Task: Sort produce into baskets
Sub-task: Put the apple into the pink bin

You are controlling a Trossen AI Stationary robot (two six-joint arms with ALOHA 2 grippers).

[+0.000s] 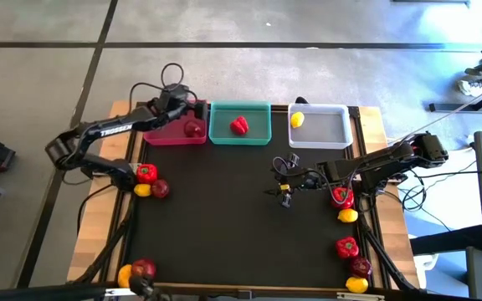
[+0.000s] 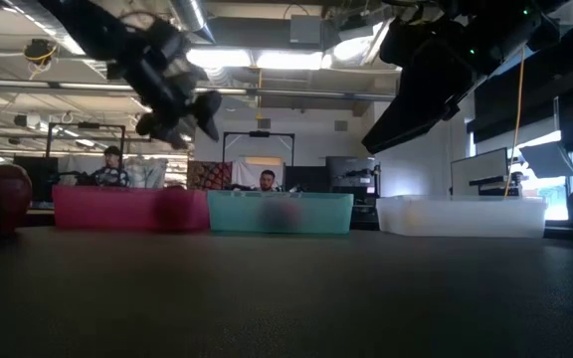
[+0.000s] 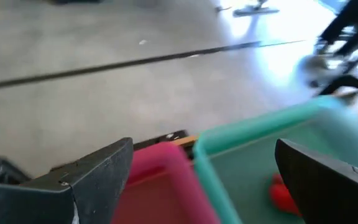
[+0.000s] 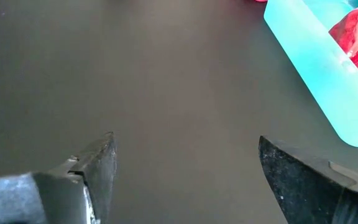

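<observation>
From above, the left arm bends from the table's left edge up to the pink basket, its left claw spread wide and empty over that basket's far right corner, an apple lying inside. The three baskets sit side by side along the far edge, long sides running left to right; the teal basket holds a pepper, the white basket a lemon. The right arm reaches leftward, its right claw wide open and empty above bare table. From table height, both claws hang in the air. The left wrist view shows the pink and teal baskets touching; the right wrist view shows the teal basket's corner.
</observation>
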